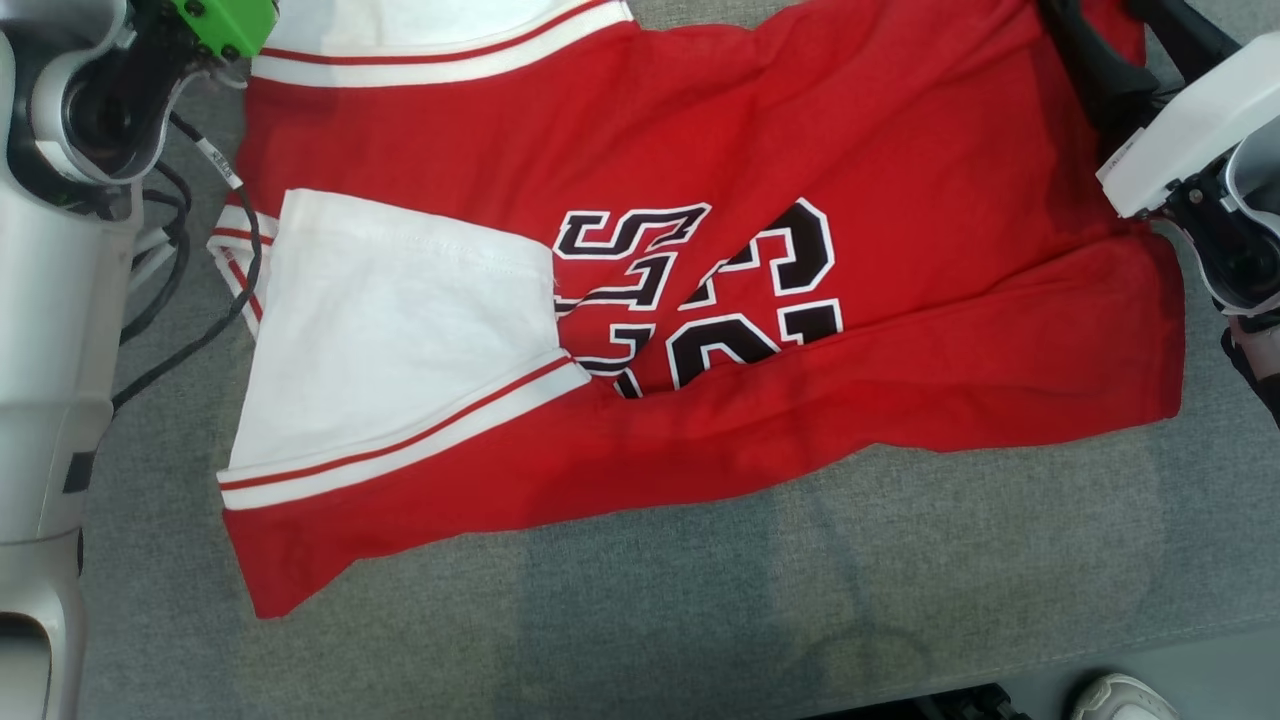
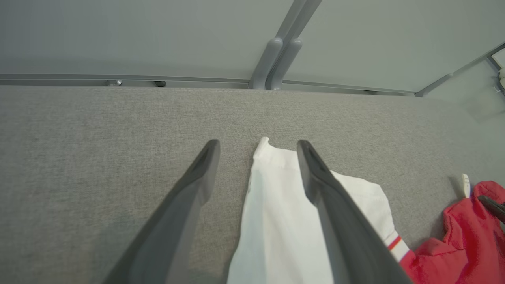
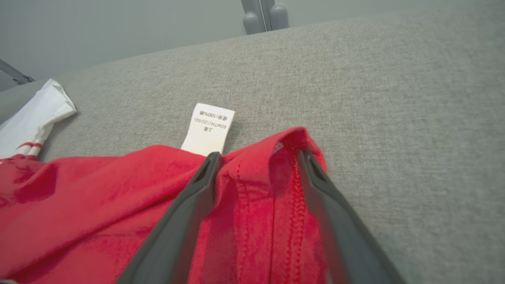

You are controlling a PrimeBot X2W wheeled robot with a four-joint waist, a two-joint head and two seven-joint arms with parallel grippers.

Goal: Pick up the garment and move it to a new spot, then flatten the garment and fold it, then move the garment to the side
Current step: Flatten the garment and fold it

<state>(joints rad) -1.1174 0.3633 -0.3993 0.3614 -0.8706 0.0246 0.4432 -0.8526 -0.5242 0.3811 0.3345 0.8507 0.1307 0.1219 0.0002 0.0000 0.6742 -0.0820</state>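
The garment (image 1: 900, 330), a red jersey with black-and-white numbers and white sleeves, lies spread and creased on the grey table (image 1: 700, 600). One white sleeve (image 1: 390, 330) is folded over its left part. In the left wrist view my left gripper (image 2: 258, 144) stands open, its fingers straddling the tip of the other white sleeve (image 2: 276, 221) low over the table. In the right wrist view my right gripper (image 3: 258, 154) is open too, with a raised red hem corner (image 3: 252, 205) between its fingers and a white care label (image 3: 209, 128) just beyond them.
A grey partition with a post (image 2: 276, 59) runs along the table's far edge. Black cables (image 1: 180, 300) hang by my left arm at the table's left. A white shoe (image 1: 1120, 700) shows below the table's near edge at the lower right.
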